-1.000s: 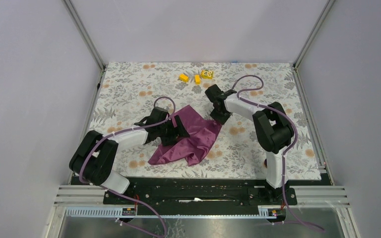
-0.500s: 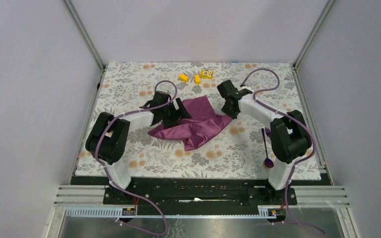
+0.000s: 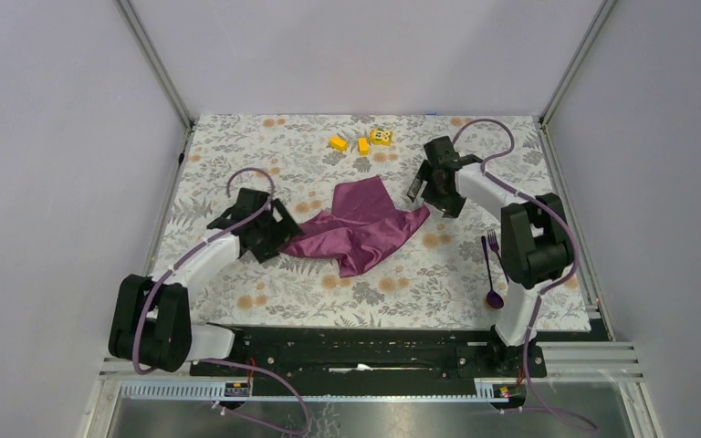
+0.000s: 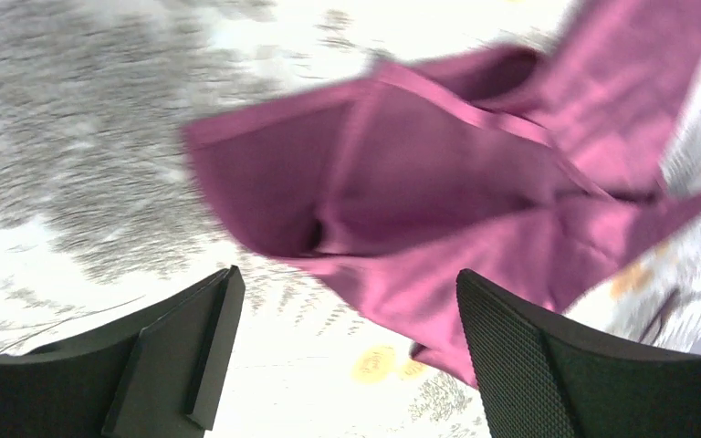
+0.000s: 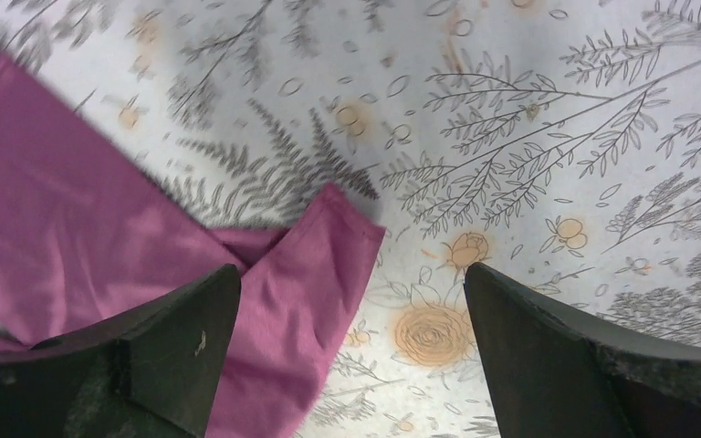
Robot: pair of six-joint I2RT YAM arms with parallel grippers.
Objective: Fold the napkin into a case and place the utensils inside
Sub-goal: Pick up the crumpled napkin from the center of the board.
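Both jaws gape empty: left gripper (image 4: 347, 365) at the napkin's (image 3: 356, 228) left edge, right gripper (image 5: 347, 356) over its right corner. Napkin lies crumpled mid-frame, utensils (image 3: 491, 269) lower right. I'd pinch opposite corners and pull it flat first.

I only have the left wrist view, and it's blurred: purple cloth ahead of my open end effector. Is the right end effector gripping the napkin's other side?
Observer: No. The right end effector is open above the napkin. One corner of the cloth lies on the tablecloth below, between its fingers.
Operator: Is the cloth folded into a case yet?
Observer: No. In the top view it is a crumpled, irregular spread around the middle of the tablecloth.
Operator: And the utensils?
Observer: The utensils lie bare toward the tablecloth's right edge, apart from the napkin.
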